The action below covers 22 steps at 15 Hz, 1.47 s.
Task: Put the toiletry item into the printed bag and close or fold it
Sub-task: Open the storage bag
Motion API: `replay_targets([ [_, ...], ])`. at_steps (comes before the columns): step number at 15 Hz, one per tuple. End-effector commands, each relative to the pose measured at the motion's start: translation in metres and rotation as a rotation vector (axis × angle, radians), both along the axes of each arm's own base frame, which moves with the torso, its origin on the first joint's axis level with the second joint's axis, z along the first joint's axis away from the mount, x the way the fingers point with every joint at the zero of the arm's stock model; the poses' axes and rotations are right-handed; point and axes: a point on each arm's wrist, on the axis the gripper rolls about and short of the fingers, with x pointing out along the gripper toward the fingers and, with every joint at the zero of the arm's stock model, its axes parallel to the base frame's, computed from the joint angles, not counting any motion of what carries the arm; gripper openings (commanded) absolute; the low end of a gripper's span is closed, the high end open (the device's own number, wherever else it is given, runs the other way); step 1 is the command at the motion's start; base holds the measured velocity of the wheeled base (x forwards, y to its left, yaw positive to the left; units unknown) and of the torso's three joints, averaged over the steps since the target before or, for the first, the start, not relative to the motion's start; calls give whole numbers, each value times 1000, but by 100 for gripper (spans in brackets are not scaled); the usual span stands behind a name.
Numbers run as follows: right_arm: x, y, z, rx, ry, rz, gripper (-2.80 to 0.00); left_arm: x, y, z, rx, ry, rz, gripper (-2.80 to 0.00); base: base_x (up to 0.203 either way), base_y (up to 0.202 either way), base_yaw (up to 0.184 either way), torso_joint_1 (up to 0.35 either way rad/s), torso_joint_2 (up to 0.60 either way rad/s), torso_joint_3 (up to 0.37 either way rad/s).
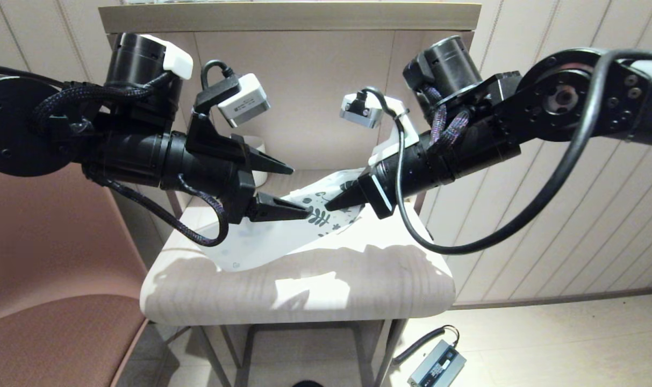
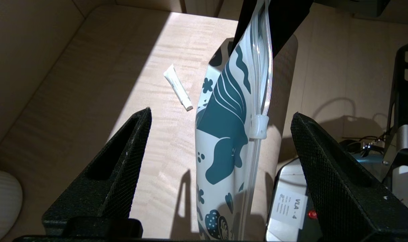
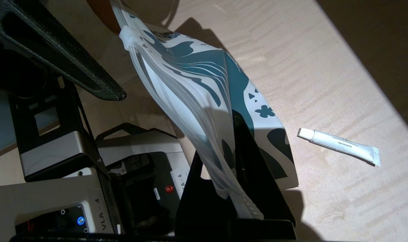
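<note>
R end effector [image 1: 336, 204] pinches white leaf-printed plastic zip bag [image 1: 304, 223] at counter [image 1: 304, 290] centre; L end effector [image 1: 299, 191] wide open, empty, at bag's 9 o'clock. Small white toothpaste tube [image 3: 340, 147] lies on counter beside bag.

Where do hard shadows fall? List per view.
Head view: both arms shade the table front, one sunlit patch between. Left wrist view: sunlight bands the tabletop around the toiletry item; open left gripper looks dark. Right wrist view: printed bag, pinched by right gripper, shadows the wood.
</note>
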Motion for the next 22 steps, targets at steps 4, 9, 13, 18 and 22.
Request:
replay_targets([
  [4,0,0,-1,-1,3,4,-280,-2,2,0,0,3,-5,-280,0,0,0,0,0,0],
  [9,2,1,-3,-5,7,3,-280,-1,1,-2,2,10,-6,-280,0,0,0,0,0,0],
  [13,2,2,-4,-9,4,7,-280,-2,1,-4,5,16,-8,-280,0,0,0,0,0,0],
  [18,8,-8,-3,-8,1,-23,-280,0,14,-12,19,45,30,-280,0,0,0,0,0,0],
  [22,11,-16,0,-3,-6,-45,-280,-2,30,-23,35,76,69,-280,0,0,0,0,0,0],
])
